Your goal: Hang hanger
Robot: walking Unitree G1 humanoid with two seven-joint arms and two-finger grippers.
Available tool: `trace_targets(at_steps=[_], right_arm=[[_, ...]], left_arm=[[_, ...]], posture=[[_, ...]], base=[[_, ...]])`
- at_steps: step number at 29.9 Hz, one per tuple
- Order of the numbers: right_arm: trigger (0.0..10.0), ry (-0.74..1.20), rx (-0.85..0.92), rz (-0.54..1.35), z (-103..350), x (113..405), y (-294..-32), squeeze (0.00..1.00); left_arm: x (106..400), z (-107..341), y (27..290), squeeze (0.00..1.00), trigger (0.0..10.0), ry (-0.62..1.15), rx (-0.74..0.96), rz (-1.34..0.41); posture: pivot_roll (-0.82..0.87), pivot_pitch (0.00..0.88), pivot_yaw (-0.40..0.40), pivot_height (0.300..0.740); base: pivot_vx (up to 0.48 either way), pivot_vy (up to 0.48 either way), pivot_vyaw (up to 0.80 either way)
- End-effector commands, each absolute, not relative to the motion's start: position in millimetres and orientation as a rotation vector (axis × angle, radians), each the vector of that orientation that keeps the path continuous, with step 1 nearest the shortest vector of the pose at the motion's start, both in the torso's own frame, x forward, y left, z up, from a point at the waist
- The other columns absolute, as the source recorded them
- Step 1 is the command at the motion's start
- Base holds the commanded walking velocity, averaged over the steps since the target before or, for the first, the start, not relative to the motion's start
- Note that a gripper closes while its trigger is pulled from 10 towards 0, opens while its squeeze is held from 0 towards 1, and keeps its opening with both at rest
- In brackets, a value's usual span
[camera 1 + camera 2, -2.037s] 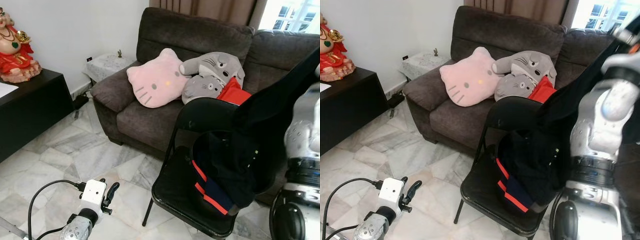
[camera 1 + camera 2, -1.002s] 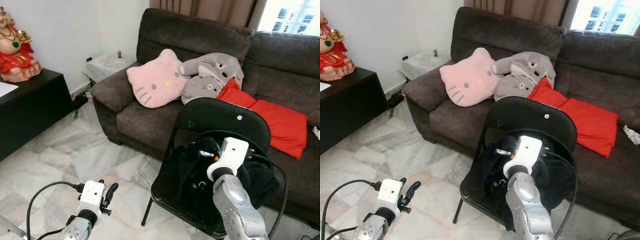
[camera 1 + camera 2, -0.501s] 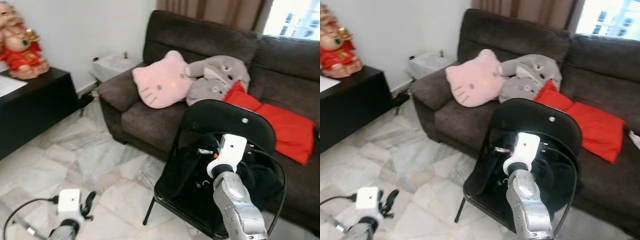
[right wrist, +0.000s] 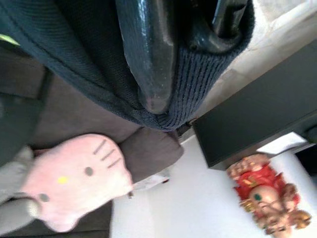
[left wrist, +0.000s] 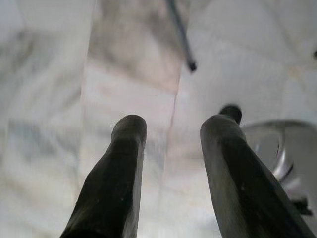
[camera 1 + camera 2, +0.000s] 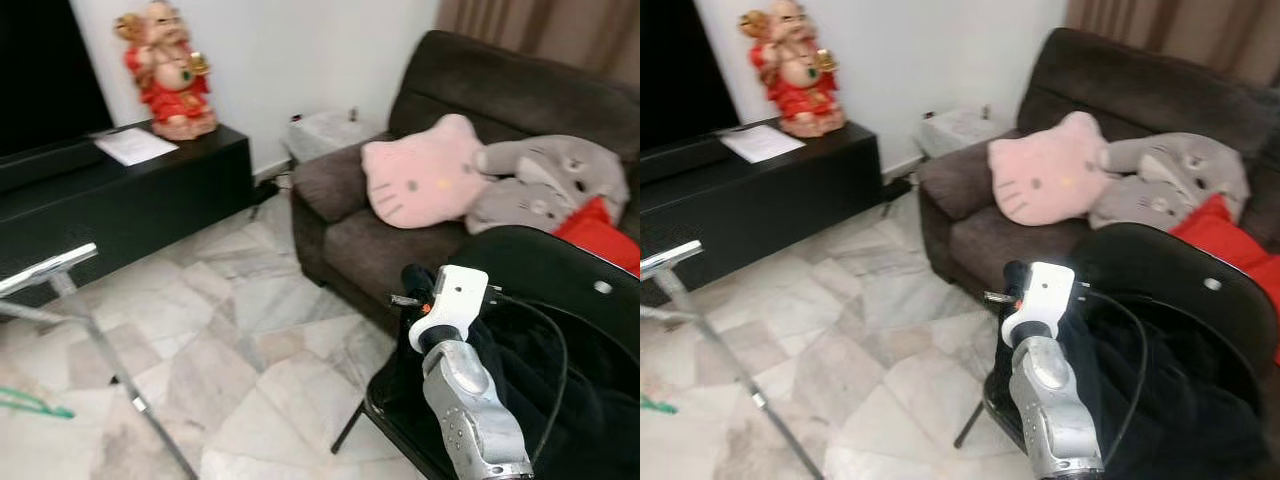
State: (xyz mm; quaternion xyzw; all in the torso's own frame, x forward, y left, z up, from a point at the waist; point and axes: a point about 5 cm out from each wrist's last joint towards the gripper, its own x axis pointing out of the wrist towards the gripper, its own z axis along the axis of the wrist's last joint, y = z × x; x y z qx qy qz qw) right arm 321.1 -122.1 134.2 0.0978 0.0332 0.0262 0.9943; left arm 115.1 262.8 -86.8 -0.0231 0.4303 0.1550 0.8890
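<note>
over the folding chair [image 6: 560, 270], right gripper [image 4: 190, 54] is clamped on a dark knit garment [image 4: 74, 59]; no hanger visible in it. left gripper [image 5: 171, 163] spread, holding nothing. green hanger [image 6: 35, 405] hangs on the metal rack [image 6: 60, 265]. hanging not started, i'd say.

The room is evenly and softly lit by daylight, with no hard shadows cast on the marble floor [image 6: 200, 350]. Slight motion blur is seen toward 8 o'clock in the eye views. The left wrist view is washed out and soft, its floor unfocused. A glossy highlight is carried by the right gripper [image 4: 190, 54]
</note>
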Motion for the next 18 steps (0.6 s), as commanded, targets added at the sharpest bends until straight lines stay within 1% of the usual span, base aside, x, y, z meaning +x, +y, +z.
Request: trace_targets(at_steps=[1, 7, 12, 18], right_arm=[[10.0, 0.044, 0.185, 0.062, 140, 325, -122, 0.0], [10.0, 0.046, 0.18, 0.085, 140, 326, -118, 0.0], [10.0, 0.055, 0.131, 0.175, 139, 325, -107, 0.0], [10.0, 0.057, 0.126, 0.213, 138, 323, -100, 0.0]], left_arm=[[117, -87, 261, 0.0, 10.0, 0.886, -0.057, 0.331], [121, -87, 259, 0.0, 10.0, 0.879, -0.057, 0.321], [136, -83, 256, 0.0, 10.0, 0.856, -0.044, 0.295], [137, -83, 255, 0.0, 10.0, 0.854, -0.045, 0.296]], posture=[[0.04, 0.0, -0.03, 0.74], [0.03, 0.0, -0.03, 0.74], [0.04, 0.0, -0.036, 0.74], [0.04, 0.0, -0.036, 0.74]], base=[[0.0, 0.0, 0.8], [0.0, 0.0, 0.8], [0.0, 0.0, 0.8], [0.0, 0.0, 0.8]])
